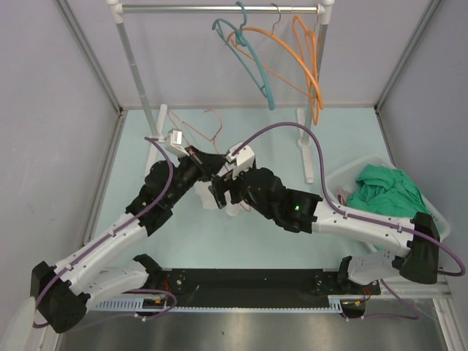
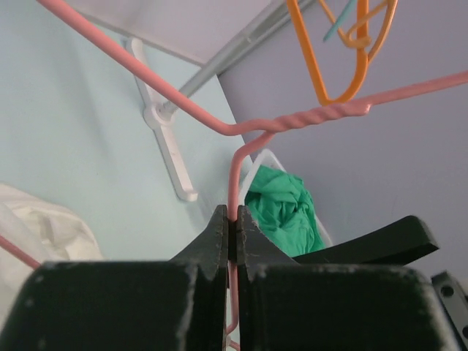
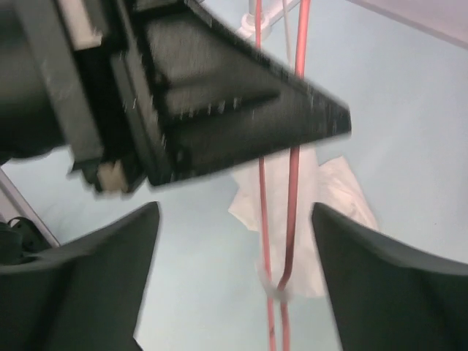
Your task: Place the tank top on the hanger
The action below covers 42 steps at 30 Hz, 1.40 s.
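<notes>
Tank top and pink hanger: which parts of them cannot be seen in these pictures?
Top external: the small white thin-fabric tank top is mostly hidden under the right arm.
Left wrist: the thin pale pink plastic hanger is cut off at the right edge; the shut left gripper covers part of its wire.
Right wrist: blurred; the tank top's straps cannot be told.

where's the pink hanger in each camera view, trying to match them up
top external: the hanger is a faint pink outline, centre-left, just beyond where the arms meet.
left wrist: the hanger crosses the upper middle, its wire pinched in the shut left claw.
right wrist: the hanger shows as pink wires running vertically between the open right claw fingers.
shared landmark: the white tank top, next to the hanger in every view.
</notes>
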Motion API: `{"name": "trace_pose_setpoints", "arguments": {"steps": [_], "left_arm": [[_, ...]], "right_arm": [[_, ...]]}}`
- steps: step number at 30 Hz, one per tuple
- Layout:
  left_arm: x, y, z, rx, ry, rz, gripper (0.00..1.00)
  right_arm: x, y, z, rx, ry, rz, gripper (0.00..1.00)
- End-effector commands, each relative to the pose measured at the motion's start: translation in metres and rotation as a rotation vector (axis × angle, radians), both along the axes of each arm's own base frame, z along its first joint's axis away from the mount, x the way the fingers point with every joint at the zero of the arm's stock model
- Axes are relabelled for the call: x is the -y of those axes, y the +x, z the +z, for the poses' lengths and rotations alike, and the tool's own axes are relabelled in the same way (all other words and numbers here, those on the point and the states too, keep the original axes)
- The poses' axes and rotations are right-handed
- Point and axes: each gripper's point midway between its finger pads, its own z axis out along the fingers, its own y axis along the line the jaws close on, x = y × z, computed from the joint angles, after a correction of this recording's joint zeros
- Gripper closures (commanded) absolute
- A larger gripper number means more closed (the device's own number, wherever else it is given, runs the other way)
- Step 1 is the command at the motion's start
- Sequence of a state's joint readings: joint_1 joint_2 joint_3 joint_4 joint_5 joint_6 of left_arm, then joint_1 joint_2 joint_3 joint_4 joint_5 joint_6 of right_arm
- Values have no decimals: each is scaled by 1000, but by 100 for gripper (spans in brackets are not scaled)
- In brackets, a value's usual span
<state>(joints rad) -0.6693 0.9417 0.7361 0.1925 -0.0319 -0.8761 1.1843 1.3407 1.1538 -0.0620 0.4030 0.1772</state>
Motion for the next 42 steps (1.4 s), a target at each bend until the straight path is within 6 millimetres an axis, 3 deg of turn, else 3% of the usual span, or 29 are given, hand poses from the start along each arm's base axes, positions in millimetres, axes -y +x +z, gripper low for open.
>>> {"name": "trace_pose_setpoints", "arguments": {"steps": [1, 3, 5, 6, 7, 9, 10, 12, 13, 16, 20, 21, 22, 24, 25, 26, 27, 28, 29, 30, 32, 34, 42], "left_arm": [[-14, 20, 53, 116, -34, 27, 100], [-21, 39, 49, 100, -16, 53, 100], [-29, 50, 61, 115, -29, 54, 100], [-27, 58, 57, 100, -23, 49, 100], [-26, 59, 70, 121, -30, 30, 100], [-28, 76, 70, 102, -25, 31, 100], [-26, 79, 86, 123, -43, 11, 100], [-30, 100, 90, 107, -53, 16, 100], [-31, 104, 114, 144, -67, 12, 100], [-34, 123, 143, 176, -70, 18, 100], [-38, 152, 166, 165, -133, -2, 100], [-37, 153, 183, 189, -153, -22, 100], [-37, 169, 174, 162, -155, -21, 100], [-36, 179, 178, 150, -167, -27, 100], [-39, 181, 196, 184, -178, -25, 100], [-36, 194, 188, 158, -184, -35, 100], [-36, 193, 205, 181, -190, -48, 100], [-37, 199, 206, 178, -193, -48, 100], [-34, 213, 195, 140, -200, -54, 100], [-36, 213, 208, 161, -211, -62, 100], [-36, 229, 199, 129, -218, -60, 100], [-39, 234, 203, 127, -237, -56, 100], [-37, 251, 178, 65, -275, -65, 100]], "right_arm": [[9, -8, 47, 38, 74, 18, 2], [16, -13, 51, 28, 76, 27, 0], [24, -17, 53, 22, 84, 28, 0], [33, -20, 58, 25, 95, 27, 0], [37, -21, 59, 25, 97, 22, 0], [51, -24, 62, 29, 107, 5, 0], [55, -24, 62, 30, 105, -4, 0], [67, -24, 63, 35, 102, -31, 0], [72, -22, 63, 39, 100, -48, 0], [82, -21, 62, 44, 93, -74, 0], [89, -18, 55, 31, 80, -90, 0], [90, -18, 53, 25, 78, -94, 0], [91, -18, 51, 19, 78, -92, 0], [92, -18, 46, 12, 71, -96, 0], [93, -18, 44, 6, 72, -99, 0], [94, -18, 43, 2, 69, -100, 0], [96, -19, 40, -4, 67, -104, 0], [97, -18, 39, -7, 63, -108, 0], [98, -20, 39, -8, 66, -107, 0], [100, -20, 36, -13, 62, -111, 0], [102, -20, 35, -19, 71, -116, 0], [104, -21, 33, -26, 71, -118, 0], [107, -22, 27, -40, 70, -128, 0]]}}
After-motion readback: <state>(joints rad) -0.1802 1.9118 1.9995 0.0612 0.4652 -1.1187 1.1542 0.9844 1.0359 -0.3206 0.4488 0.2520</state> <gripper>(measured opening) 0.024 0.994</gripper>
